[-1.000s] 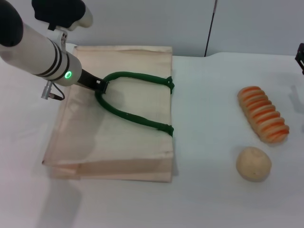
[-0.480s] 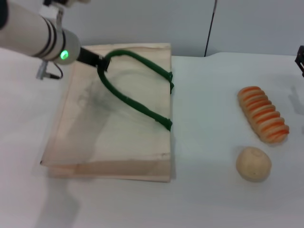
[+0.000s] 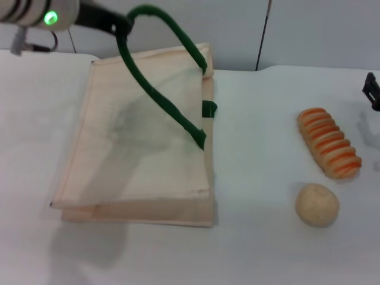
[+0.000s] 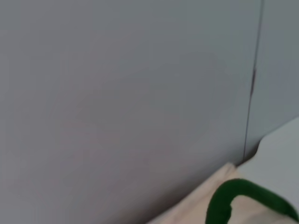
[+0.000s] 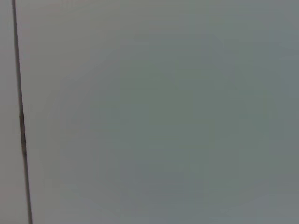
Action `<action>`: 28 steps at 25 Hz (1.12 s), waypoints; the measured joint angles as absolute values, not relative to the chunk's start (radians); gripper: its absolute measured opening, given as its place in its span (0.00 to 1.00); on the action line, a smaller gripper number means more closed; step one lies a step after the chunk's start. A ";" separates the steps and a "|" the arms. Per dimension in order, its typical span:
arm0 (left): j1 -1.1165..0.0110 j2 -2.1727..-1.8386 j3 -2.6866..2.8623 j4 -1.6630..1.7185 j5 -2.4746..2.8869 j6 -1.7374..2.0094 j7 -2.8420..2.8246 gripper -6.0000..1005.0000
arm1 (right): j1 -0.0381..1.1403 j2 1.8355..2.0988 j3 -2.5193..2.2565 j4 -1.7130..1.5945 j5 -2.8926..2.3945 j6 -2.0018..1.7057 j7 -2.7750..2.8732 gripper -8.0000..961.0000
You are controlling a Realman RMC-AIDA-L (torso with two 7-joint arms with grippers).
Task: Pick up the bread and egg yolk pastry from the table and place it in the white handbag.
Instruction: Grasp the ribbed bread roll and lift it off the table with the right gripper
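The white handbag (image 3: pixel 136 148) lies on the table at the left, its upper layer pulled up. My left gripper (image 3: pixel 122 24) is shut on one dark green handle (image 3: pixel 160 77) and holds it high above the bag; the other handle (image 3: pixel 209 108) shows at the bag's edge. The handle also shows in the left wrist view (image 4: pixel 243 198). The orange and cream striped bread (image 3: pixel 329 142) lies at the right. The round tan egg yolk pastry (image 3: pixel 317 204) sits just in front of it. My right gripper (image 3: pixel 371 90) shows only as a dark tip at the right edge.
The white table (image 3: pixel 261 119) runs between the bag and the foods. A grey wall with a dark vertical seam (image 3: pixel 263 35) stands behind. The right wrist view shows only that wall (image 5: pixel 149 112).
My left gripper has risen and moved back with the green handle, lifting the bag's upper layer. The bread and pastry have not moved.
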State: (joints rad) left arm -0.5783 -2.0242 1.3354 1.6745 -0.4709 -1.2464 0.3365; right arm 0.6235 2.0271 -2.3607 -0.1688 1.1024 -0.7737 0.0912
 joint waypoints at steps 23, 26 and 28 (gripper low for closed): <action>-0.569 -2.026 1.251 2.012 -0.470 -1.472 0.362 0.12 | 0.663 1.984 -2.370 -0.174 0.663 -0.752 0.504 0.77; -0.572 -2.026 1.251 2.009 -0.463 -1.480 0.364 0.12 | 0.681 1.961 -2.370 -0.172 0.576 -0.743 0.588 0.77; -0.573 -2.026 1.250 2.008 -0.460 -1.486 0.365 0.12 | 0.701 1.943 -2.371 -0.171 0.510 -0.713 0.649 0.77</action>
State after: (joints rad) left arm -0.5731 -2.0256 1.2503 2.0078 -0.4604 -1.4857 0.3647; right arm 0.7012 1.9432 -2.3705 -0.1711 0.5102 -0.7128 0.6489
